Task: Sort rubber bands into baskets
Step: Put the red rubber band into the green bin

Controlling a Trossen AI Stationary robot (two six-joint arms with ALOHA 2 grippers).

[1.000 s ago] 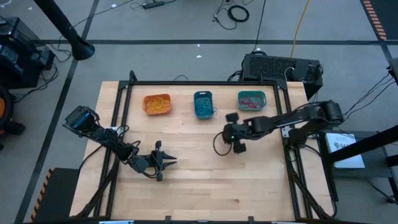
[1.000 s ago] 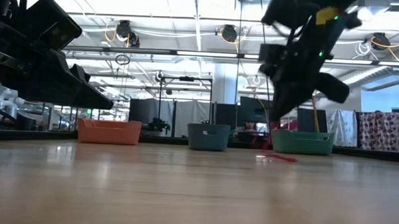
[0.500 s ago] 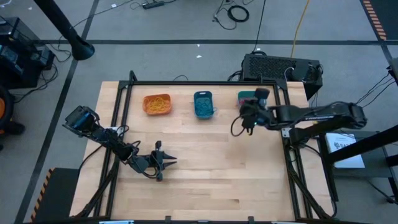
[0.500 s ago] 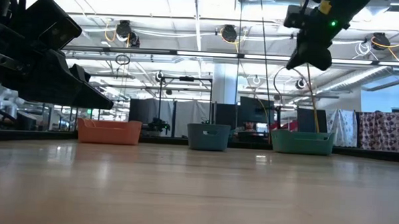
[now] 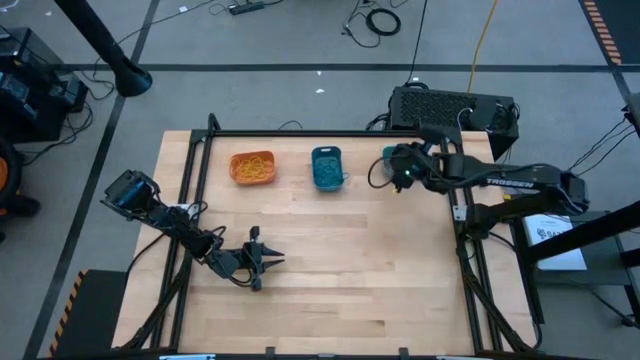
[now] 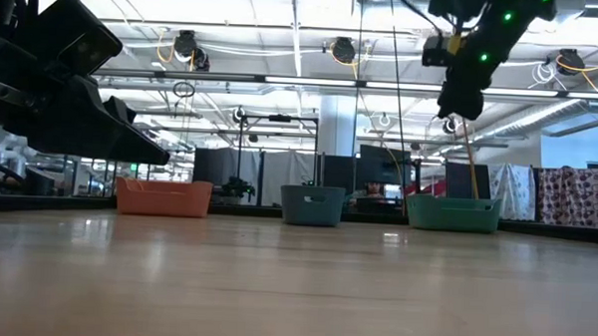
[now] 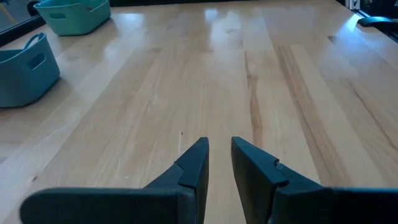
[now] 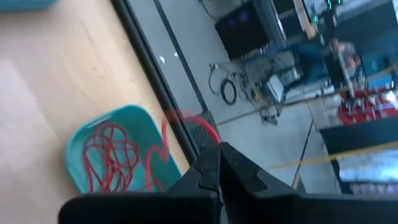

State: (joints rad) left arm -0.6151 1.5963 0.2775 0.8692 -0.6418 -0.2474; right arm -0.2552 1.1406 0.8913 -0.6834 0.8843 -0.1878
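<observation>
Right wrist view: right hand, likely red-banded, above teal basket.

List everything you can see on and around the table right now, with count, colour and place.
Orange basket: one, orange, back left of table, holds orange-yellow rubber bands.
Blue basket: one, blue, back middle, holds blue bands.
Teal basket: one, teal, back right, holds red bands.
Red rubber band: one, red, dangling from right gripper.
Table: one, light wood.
Left gripper: front left, slightly open, empty.
Right gripper: above teal basket, shut on red rubber band.
</observation>
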